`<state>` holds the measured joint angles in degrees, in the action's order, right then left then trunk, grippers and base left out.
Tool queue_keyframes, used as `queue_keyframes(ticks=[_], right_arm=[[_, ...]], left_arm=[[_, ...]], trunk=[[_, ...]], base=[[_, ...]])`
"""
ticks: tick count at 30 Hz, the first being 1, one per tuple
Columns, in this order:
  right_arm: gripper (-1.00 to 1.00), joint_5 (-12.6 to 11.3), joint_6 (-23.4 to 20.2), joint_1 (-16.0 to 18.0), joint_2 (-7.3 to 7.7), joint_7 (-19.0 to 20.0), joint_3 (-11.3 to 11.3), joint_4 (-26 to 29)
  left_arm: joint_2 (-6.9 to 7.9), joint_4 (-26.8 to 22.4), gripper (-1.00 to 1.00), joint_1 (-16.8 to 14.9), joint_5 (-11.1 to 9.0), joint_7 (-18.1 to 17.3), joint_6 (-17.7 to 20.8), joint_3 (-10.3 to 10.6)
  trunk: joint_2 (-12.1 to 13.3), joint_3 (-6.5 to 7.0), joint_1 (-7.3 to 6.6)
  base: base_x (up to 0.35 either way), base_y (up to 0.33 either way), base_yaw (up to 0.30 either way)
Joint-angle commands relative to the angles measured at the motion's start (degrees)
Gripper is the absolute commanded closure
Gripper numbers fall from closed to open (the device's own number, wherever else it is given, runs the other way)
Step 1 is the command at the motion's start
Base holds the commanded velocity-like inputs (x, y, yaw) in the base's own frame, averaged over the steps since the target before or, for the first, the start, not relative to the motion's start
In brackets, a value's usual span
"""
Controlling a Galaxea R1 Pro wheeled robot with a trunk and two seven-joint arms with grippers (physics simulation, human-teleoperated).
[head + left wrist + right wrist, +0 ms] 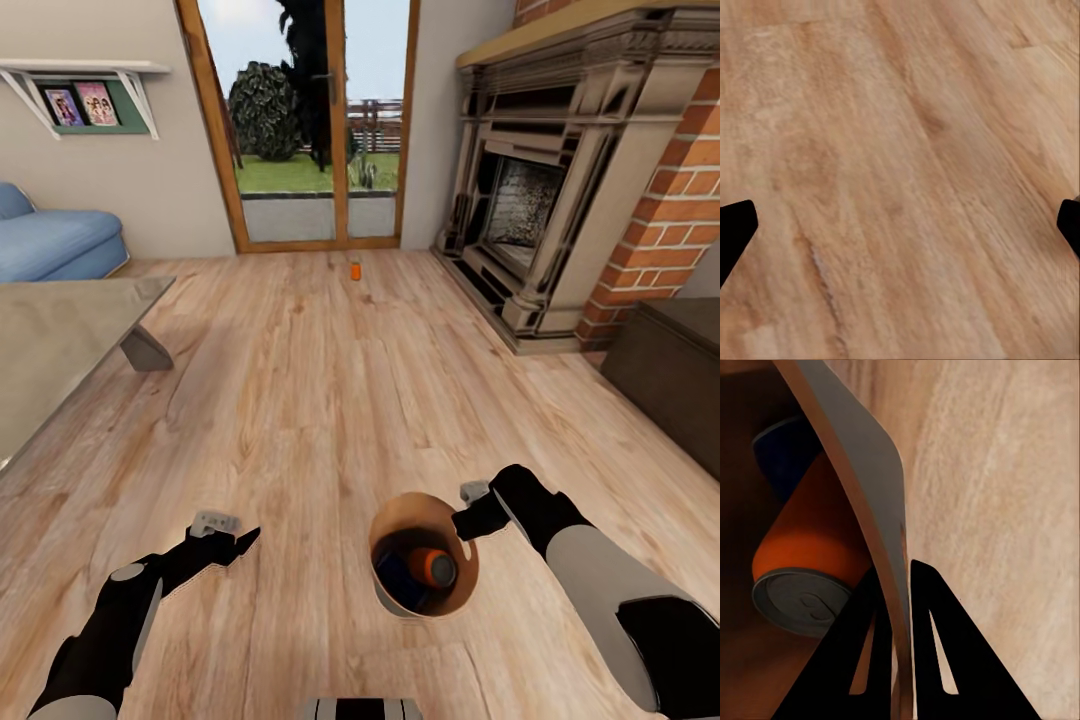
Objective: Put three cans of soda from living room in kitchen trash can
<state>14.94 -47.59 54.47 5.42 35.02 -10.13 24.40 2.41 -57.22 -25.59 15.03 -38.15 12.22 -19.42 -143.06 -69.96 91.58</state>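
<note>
The tash can point(385, 588), a small round bin with a copper-brown inside, hangs low over the living room's wood floor. My right gripper point(466, 524) is shut on its rim. In the right wrist view the gripper point(900, 577) pinches the bin wall point(862, 457), one finger on each side. Inside lie an orange can of soda point(432, 567) point(810, 547) and a dark blue one point(397, 575) point(787, 454). A second orange can point(355, 271) stands far off on the floor before the glass doors. My left gripper point(243, 541) point(902, 229) is open over bare floor.
The glass coffee table point(50, 350) fills the left side, with the light-blue sofa point(55, 245) behind it. The brick fireplace point(540, 200) and a dark low cabinet point(670, 380) line the right. Wood-framed glass doors point(310, 130) stand ahead, with open floor between.
</note>
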Motion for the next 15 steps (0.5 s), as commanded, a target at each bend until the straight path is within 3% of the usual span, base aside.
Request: queue_keyframes(ticks=[1,15], right_arm=[[1.00,-1.5,-0.5,0.0,0.00,0.4,0.2,0.0],[1.00,-1.5,-0.5,0.0,-0.03,0.4,0.2,0.0]], left_arm=[[-0.01,0.0,-1.00,0.0,0.0,0.0,0.0,0.0],[0.02,0.0,-1.00,0.0,0.0,0.0,0.0,0.0]], trunk=[[0.0,0.01,-0.01],[0.0,0.01,-0.01]], base=[[0.289,0.160,0.000],[0.289,0.159,0.000]])
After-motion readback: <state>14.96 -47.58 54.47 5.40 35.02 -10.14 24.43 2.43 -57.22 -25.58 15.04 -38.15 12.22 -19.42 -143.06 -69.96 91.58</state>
